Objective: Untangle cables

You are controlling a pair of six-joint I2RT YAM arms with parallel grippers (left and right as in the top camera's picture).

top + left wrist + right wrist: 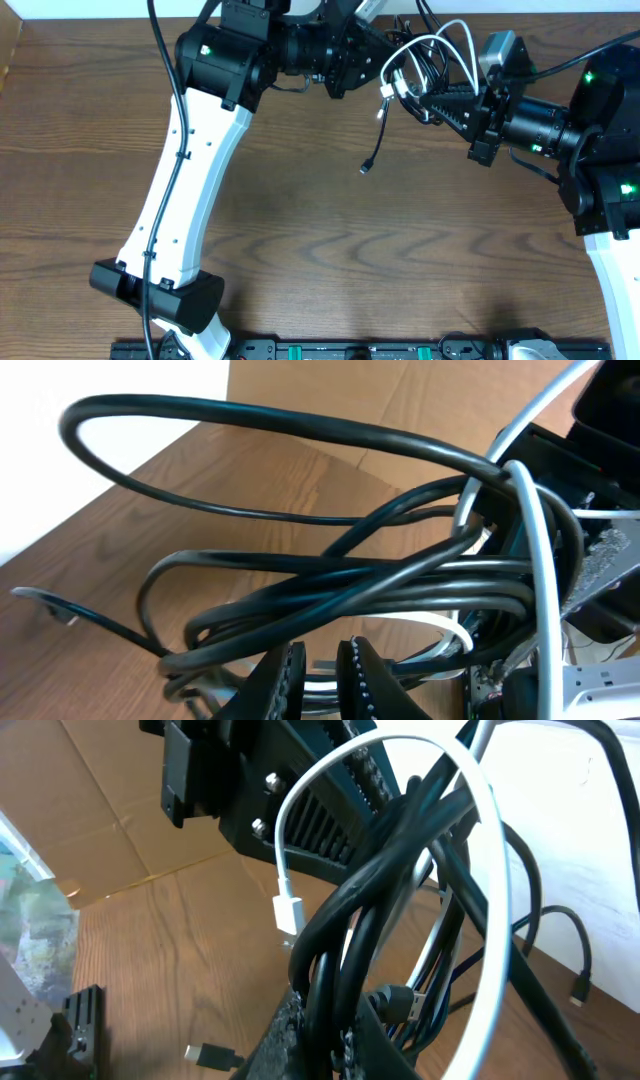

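Observation:
The cables hang as one tangled bundle (425, 62) between my two grippers at the back of the table. My left gripper (388, 62) reaches in from the left. In the left wrist view its fingers (322, 678) stand nearly together with white and black strands crossing the narrow gap. Black cable loops (330, 595) and a white cable (537, 560) fill that view. My right gripper (422, 100) comes from the right and its jaws (342, 1038) are shut, with thick black cable strands (400, 870) across them. A white cable (492, 870) arcs over them, its white plug (288, 912) hanging free. One black end (368, 167) dangles well above the table.
The wooden table (300, 250) stretches forward below the bundle. A black rail (350, 350) runs along the front edge. Cardboard (100, 810) stands beside the table. A black plug (205, 1053) hangs well above the wood under the right gripper.

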